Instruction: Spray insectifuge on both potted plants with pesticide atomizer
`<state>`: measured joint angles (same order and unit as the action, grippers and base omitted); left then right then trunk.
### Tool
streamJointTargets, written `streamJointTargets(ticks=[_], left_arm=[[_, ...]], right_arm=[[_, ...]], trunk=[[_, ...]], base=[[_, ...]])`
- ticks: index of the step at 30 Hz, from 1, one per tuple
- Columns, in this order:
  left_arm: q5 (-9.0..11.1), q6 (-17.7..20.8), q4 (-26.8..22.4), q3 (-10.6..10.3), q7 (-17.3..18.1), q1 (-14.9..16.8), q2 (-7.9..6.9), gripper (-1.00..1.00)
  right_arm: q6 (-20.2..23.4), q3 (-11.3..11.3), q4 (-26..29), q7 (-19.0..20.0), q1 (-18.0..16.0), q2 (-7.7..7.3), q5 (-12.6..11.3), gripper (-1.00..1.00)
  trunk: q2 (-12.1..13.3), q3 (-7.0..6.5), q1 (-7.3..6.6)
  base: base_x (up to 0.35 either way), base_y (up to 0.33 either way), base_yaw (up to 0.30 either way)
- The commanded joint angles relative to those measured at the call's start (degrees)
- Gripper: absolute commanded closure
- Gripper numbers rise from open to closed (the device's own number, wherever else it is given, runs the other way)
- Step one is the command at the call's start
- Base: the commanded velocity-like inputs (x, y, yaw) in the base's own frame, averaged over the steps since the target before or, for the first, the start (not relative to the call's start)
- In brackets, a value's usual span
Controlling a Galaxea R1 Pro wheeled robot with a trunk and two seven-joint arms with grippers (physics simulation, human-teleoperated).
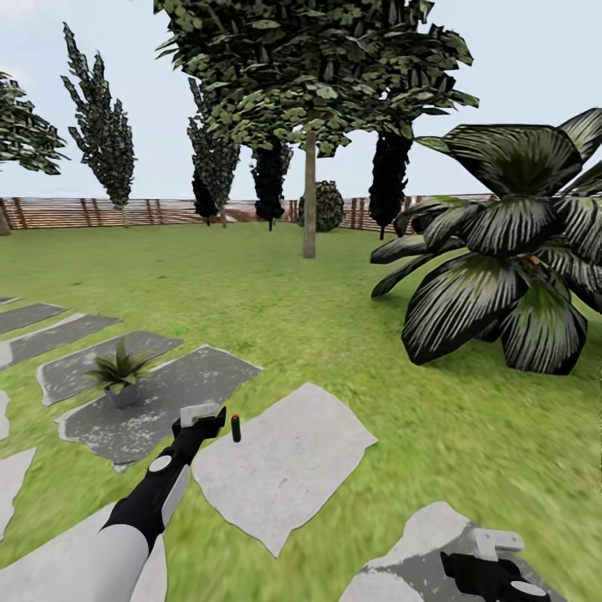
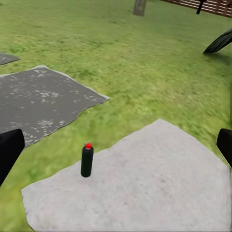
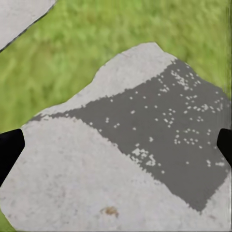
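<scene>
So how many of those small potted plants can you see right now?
1. The potted plant sits on a dark stone slab, ahead-left of the left gripper. A second may be out of view.

From my seat the pesticide atomizer (image 2: 87, 162) looks like smooth dark-green plastic with a faint sheen and a glossy red cap. The pale stone slab (image 2: 145, 188) under it reads as matt, finely grained stone; the darker slab (image 2: 38, 101) beside it is rougher and speckled white. The lawn (image 1: 276, 293) is soft, blurry grass. Beyond the lawn, the fence (image 1: 84, 212) is brown slatted wood. My left gripper (image 1: 201, 420) shows matt black fingers on a light grey housing.
</scene>
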<state>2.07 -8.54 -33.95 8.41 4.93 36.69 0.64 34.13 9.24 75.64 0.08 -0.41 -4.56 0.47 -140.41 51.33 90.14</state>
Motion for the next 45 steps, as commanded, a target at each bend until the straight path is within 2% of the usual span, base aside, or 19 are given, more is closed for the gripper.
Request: streamJointTargets(ticks=[1, 8, 15, 24, 45], left_arm=[[0.22, -0.07, 0.03, 0.38, 0.52, 0.05, 0.07, -1.0], [0.22, -0.07, 0.03, 0.38, 0.52, 0.05, 0.07, -1.0], [0.22, -0.07, 0.03, 0.38, 0.52, 0.05, 0.07, -1.0], [0.22, -0.21, 0.03, 0.38, 0.52, 0.05, 0.14, -1.0], [0.22, -0.4, 0.03, 0.38, 0.51, 0.05, 0.59, -1.0]], right_arm=[[0.25, -0.01, 0.02, 0.01, -0.03, -0.01, 0.05, -1.0], [0.27, 0.03, 0.03, 0.01, -0.03, -0.06, 0.06, -1.0], [0.28, 0.07, 0.03, 0.01, -0.03, -0.1, 0.06, -1.0], [0.25, 0.07, 0.04, 0.02, -0.03, -0.08, 0.06, -1.0], [0.24, -0.09, -0.04, 0.01, -0.03, 0.08, 0.06, -1.0]], trunk=[[-0.02, 0.06, 0.0], [-0.02, 0.06, 0.0], [-0.02, 0.06, 0.0], [-0.02, 0.06, 0.0], [-0.02, 0.06, 0.0]], base=[[0.08, -0.308, 0.011], [0.079, -0.299, 0.003], [0.015, -0.06, 0.031], [0.061, -0.042, 0.215], [0.247, -0.23, 0.241]])
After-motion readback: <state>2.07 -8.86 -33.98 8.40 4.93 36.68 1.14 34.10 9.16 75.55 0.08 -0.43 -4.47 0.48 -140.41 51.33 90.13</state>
